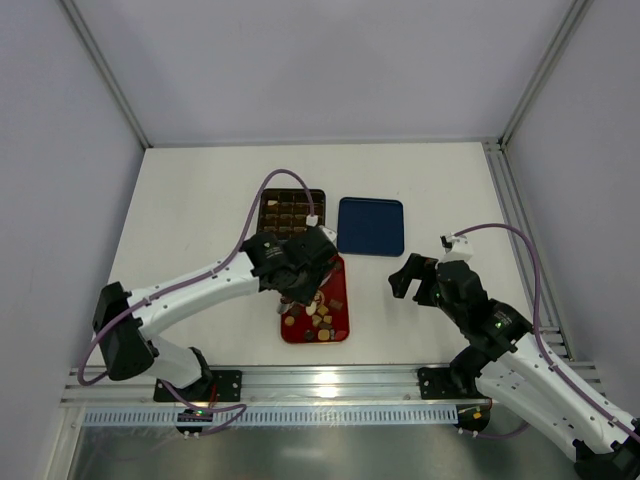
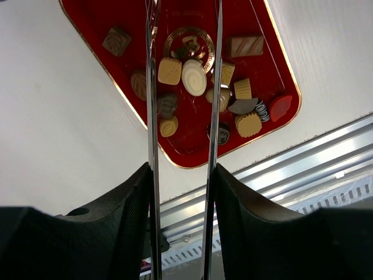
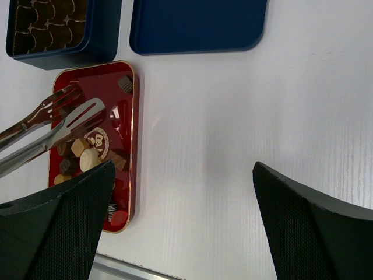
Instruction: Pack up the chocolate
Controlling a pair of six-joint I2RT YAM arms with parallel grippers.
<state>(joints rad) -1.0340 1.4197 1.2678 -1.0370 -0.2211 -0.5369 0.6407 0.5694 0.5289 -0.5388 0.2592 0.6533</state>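
Red, the one tray (image 2: 87, 23) is strewn with roughly fifteen pieces of chocolate (image 2: 194, 77). One pair of tongs (image 2: 152, 116) is clamped in the left gripper (image 2: 182, 169) above them; the right gripper (image 3: 183, 169) is spread wide.

Crowded chocolate (image 2: 194, 77) — tongs (image 2: 152, 116) across tray (image 2: 93, 17).

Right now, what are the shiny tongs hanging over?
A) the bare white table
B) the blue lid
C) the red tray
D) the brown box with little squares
C: in the right wrist view the tips of the tongs sit over the red tray, just above the chocolate lying in it.
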